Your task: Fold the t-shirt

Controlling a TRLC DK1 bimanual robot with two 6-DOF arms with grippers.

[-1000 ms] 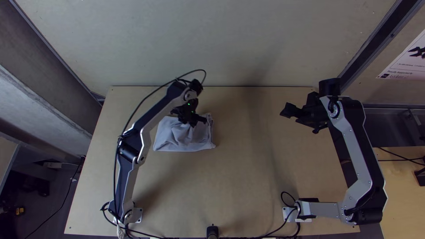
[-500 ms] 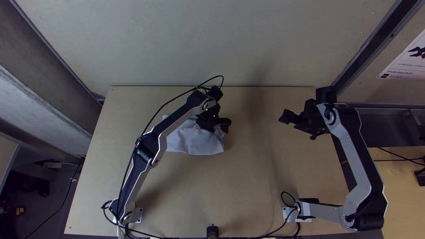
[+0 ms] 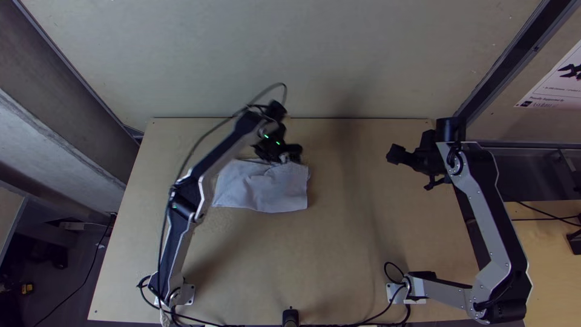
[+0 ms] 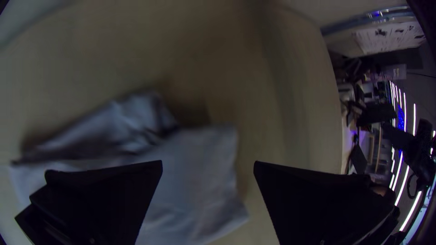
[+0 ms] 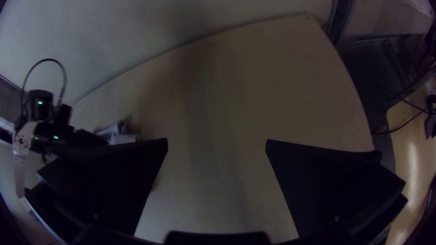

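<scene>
In the top view my left gripper (image 3: 290, 156) is at the far edge of the light grey t-shirt (image 3: 261, 188), which lies as a compact folded bundle left of the table's middle. The left wrist view has my left gripper (image 4: 208, 170) open, with the t-shirt (image 4: 195, 177) below and between its fingers; a bunched part of cloth lies beside a flatter layer. My right gripper (image 3: 409, 168) is over the table's right side, away from the cloth. In the right wrist view the right gripper (image 5: 217, 147) stands open with nothing between its fingers, and a bit of t-shirt (image 5: 120, 136) shows past one finger.
The light wooden table (image 3: 339, 242) has bare surface between the cloth and the right arm, and in front of the cloth. A pale wall (image 3: 290, 60) rises behind its far edge. Cables (image 3: 339, 325) run along the near edge.
My left gripper went right over the cloth, then back left and toward the far edge. The t-shirt has shifted slightly right and lies flatter. The right arm has moved only slightly.
</scene>
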